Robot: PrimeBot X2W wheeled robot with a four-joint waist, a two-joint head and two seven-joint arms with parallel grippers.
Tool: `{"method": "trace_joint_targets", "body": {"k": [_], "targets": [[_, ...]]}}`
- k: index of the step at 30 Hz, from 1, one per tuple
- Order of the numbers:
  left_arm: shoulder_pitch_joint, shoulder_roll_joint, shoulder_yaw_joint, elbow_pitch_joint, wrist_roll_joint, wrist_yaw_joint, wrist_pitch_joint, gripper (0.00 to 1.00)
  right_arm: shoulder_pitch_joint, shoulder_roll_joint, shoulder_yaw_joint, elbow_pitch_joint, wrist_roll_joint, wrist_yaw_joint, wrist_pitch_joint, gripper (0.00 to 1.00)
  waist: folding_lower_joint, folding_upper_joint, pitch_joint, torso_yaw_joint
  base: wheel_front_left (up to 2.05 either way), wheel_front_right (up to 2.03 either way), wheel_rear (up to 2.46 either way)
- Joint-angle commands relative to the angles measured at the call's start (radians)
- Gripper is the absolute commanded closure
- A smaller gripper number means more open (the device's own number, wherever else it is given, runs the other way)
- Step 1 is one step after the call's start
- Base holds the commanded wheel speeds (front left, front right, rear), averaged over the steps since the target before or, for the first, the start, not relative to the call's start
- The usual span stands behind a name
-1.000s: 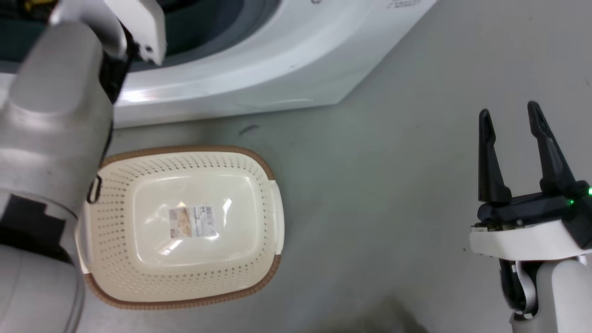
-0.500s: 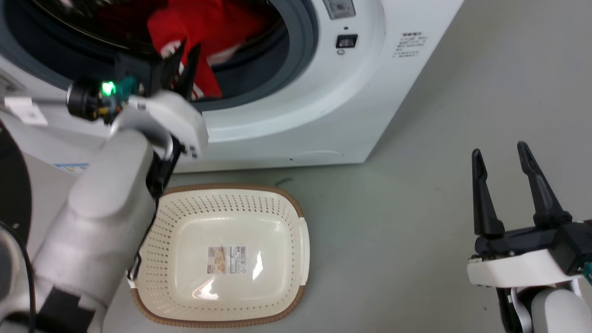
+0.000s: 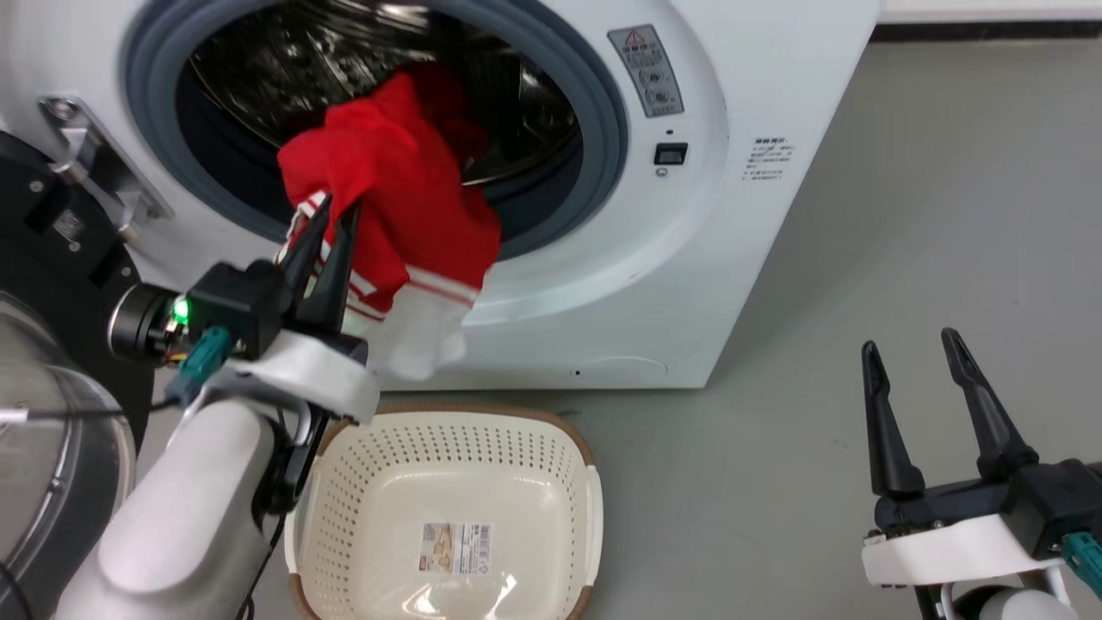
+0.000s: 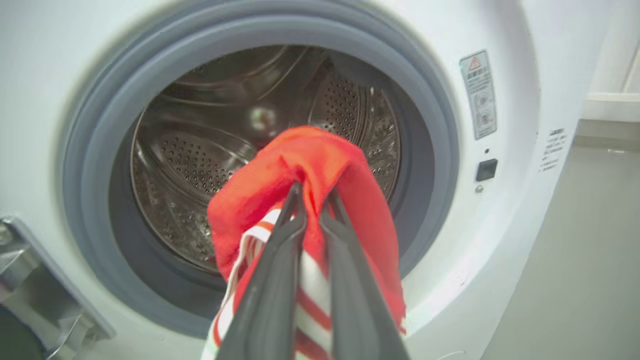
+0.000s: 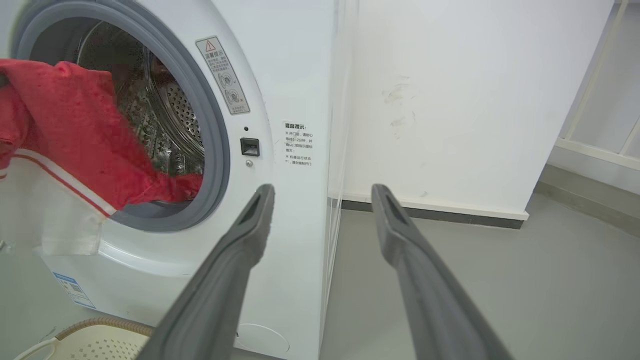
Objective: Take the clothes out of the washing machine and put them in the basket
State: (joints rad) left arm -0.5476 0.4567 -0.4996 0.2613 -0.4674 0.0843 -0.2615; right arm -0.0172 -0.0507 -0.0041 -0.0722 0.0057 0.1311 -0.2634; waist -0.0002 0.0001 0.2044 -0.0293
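1. Your left gripper (image 3: 337, 213) is clamped on a red garment (image 3: 405, 198), with the fingers pressed together on a fold beside the striped trim.
2. The garment hangs across the mouth of the washing machine (image 3: 689, 258), and its far end reaches back into the drum. I judge the step in hand to be drawing it out.
3. The basket (image 3: 448, 413) sits at 6 o'clock below the garment and holds no clothes.
4. Next, pull back until the cloth clears the ring, lower it over the basket, then release.
5. The darker red deeper in the drum (image 3: 284, 60) may be a second piece; I can't tell.
6. Your right gripper (image 3: 910, 340), at 4 o'clock, has its fingers apart and holds nothing.
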Motion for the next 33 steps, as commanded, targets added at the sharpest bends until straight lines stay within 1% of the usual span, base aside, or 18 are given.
{"method": "trace_joint_targets", "body": {"k": [1, 12, 18, 23, 27, 33], "targets": [[0.027, 0.014, 0.008, -0.035, 0.010, 0.015, -0.005, 1.00, 0.016, 0.001, 0.000, -0.001, -0.006, -0.001, -0.002, 0.00, 0.0002, -0.0001, -0.025, 0.007, 0.00, 0.00, 0.00], [0.183, 0.106, 0.032, -0.378, 0.038, 0.126, 0.051, 1.00, 0.069, 0.001, 0.004, 0.002, 0.007, -0.001, -0.002, 0.00, 0.0002, -0.0001, -0.099, 0.021, 0.00, 0.00, 0.00], [0.233, 0.138, 0.030, -0.513, 0.060, 0.166, 0.091, 1.00, 0.080, 0.001, 0.002, 0.003, 0.011, -0.001, -0.002, 0.00, 0.0002, -0.0001, -0.112, 0.032, 0.00, 0.00, 0.00], [0.289, 0.162, 0.016, -0.562, 0.066, 0.185, 0.116, 1.00, 0.060, 0.001, 0.003, -0.003, 0.018, -0.001, -0.002, 0.00, 0.0002, -0.0001, -0.099, 0.033, 0.00, 0.00, 0.00], [0.343, 0.160, -0.002, -0.565, 0.056, 0.192, 0.116, 1.00, 0.043, 0.001, 0.002, -0.008, 0.015, -0.001, -0.002, 0.00, 0.0002, -0.0001, -0.082, 0.032, 0.00, 0.00, 0.00], [0.408, 0.127, -0.059, -0.490, 0.030, 0.169, 0.095, 1.00, 0.018, 0.001, -0.001, -0.015, 0.006, -0.001, -0.002, 0.00, 0.0002, -0.0001, -0.042, 0.029, 0.00, 0.00, 0.00]]}}
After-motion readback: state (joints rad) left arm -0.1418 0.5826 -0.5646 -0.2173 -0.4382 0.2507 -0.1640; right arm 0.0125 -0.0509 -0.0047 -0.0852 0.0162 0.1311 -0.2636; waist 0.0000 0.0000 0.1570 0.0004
